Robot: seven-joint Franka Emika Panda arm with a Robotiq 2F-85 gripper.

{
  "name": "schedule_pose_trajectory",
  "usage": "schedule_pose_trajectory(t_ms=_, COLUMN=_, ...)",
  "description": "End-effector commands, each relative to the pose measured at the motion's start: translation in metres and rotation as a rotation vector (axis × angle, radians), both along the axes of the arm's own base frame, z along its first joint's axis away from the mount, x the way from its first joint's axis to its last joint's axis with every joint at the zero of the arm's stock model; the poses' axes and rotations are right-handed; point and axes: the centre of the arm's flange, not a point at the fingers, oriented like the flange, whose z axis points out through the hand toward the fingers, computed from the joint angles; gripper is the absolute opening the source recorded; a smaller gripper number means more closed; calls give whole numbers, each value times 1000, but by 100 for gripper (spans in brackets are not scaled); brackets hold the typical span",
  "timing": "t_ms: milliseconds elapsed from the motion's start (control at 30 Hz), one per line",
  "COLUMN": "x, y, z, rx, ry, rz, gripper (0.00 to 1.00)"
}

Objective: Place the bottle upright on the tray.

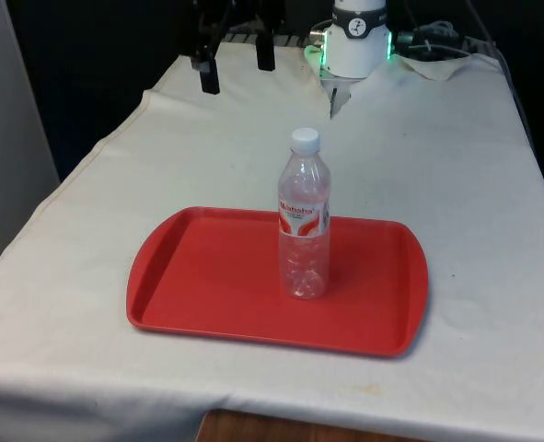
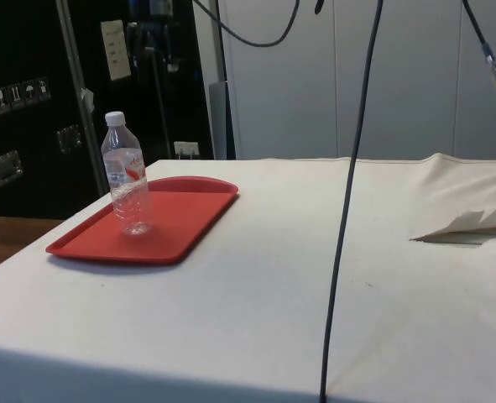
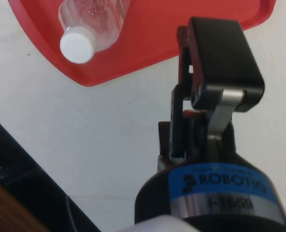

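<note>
On the red tray (image 1: 198,285) we see the clear plastic water bottle (image 1: 304,221) standing upright, a little toward the front view's right of the tray's middle, its white screw cap (image 1: 306,139) on top. Around its upper body runs a label (image 1: 303,221) in white and red; the red lettering looks to us like "Mahaha", though we cannot read it with certainty. From the side view the bottle (image 2: 127,185) stands clear of the tray's (image 2: 180,227) raised rim, and the label shows there as a red and white patch without readable letters.

From the wrist view we look down on the cap (image 3: 77,44) and the bottle's shoulder, with a corner of the tray (image 3: 147,34) beneath them. That view also shows printed writing on the wrist's blue band: "ROBOTIQ", and below it on the metal ring a number that we take for "I-1559".

We find the claw (image 1: 237,66) in the front view, raised above the red tray, well apart from the bottle. Its two black fingers (image 1: 209,75) hang with a wide gap between them, holding nothing.

The side view shows a dark cable (image 2: 348,201) hanging down in front of the white cloth.
</note>
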Motion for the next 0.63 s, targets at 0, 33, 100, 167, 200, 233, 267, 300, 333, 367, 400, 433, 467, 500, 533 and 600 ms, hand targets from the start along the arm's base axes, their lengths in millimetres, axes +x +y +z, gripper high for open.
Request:
schedule_pose_trajectory(t_ms=0, x=-1, y=1, z=4, rx=-13, ry=1, rz=-3, gripper=100)
schedule_pose_trajectory(t_ms=33, x=0, y=0, z=1, rx=-1, ry=1, rz=0, gripper=100)
schedule_pose_trajectory(t_ms=100, x=0, y=3, z=7, rx=-17, ry=1, rz=-2, gripper=100)
schedule_pose_trajectory(t_ms=167, x=1, y=4, z=8, rx=-20, ry=0, rz=-1, gripper=100)
schedule_pose_trajectory(t_ms=200, x=1, y=4, z=9, rx=-22, ry=0, rz=-1, gripper=100)
schedule_pose_trajectory(t_ms=233, x=1, y=5, z=10, rx=-24, ry=0, rz=-2, gripper=100)
schedule_pose_trajectory(t_ms=267, x=2, y=4, z=8, rx=-13, ry=-1, rz=2, gripper=100)
schedule_pose_trajectory(t_ms=300, x=1, y=5, z=11, rx=-24, ry=0, rz=-1, gripper=100)
schedule_pose_trajectory(t_ms=333, x=1, y=6, z=13, rx=-26, ry=-1, rz=-2, gripper=100)
schedule_pose_trajectory(t_ms=367, x=2, y=7, z=13, rx=-27, ry=-1, rz=-2, gripper=100)
schedule_pose_trajectory(t_ms=400, x=2, y=7, z=14, rx=-27, ry=-1, rz=-2, gripper=100)
schedule_pose_trajectory(t_ms=433, x=2, y=8, z=15, rx=-28, ry=-1, rz=-1, gripper=100)
schedule_pose_trajectory(t_ms=467, x=2, y=8, z=15, rx=-27, ry=-1, rz=-1, gripper=100)
schedule_pose_trajectory(t_ms=500, x=2, y=9, z=16, rx=-27, ry=-2, rz=-2, gripper=100)
schedule_pose_trajectory(t_ms=533, x=1, y=9, z=16, rx=-28, ry=-2, rz=-3, gripper=100)
schedule_pose_trajectory(t_ms=600, x=2, y=9, z=16, rx=-17, ry=-1, rz=1, gripper=100)
